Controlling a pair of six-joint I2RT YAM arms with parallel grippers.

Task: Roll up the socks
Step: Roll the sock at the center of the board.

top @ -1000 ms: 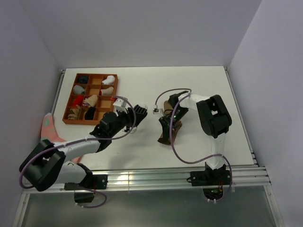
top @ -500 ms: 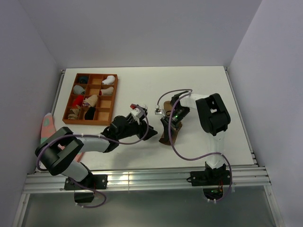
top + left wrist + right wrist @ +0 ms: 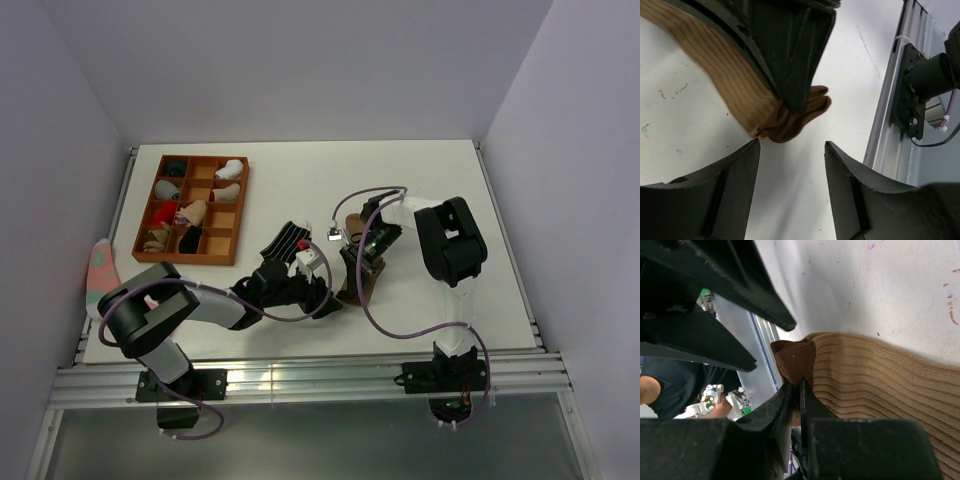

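Top view: the left arm lies low, stretched from the lower left toward the middle of the frame. The left gripper (image 3: 326, 303) is beside the lower end of the tan sock (image 3: 351, 224). The right arm folds back from the right, with the right gripper (image 3: 357, 268) pointing down onto that sock at the centre of the table (image 3: 440, 180). A black striped sock (image 3: 286, 242) shows just above the left wrist. The tray (image 3: 185, 260) sits upper left.

Left wrist view: the fingers (image 3: 715, 195) stand wide apart and empty. The ribbed tan sock (image 3: 715, 70), with a dark brown toe, lies just beyond them.

Right wrist view: the fingers (image 3: 770, 412) are pinched onto the sock's darker toe edge.
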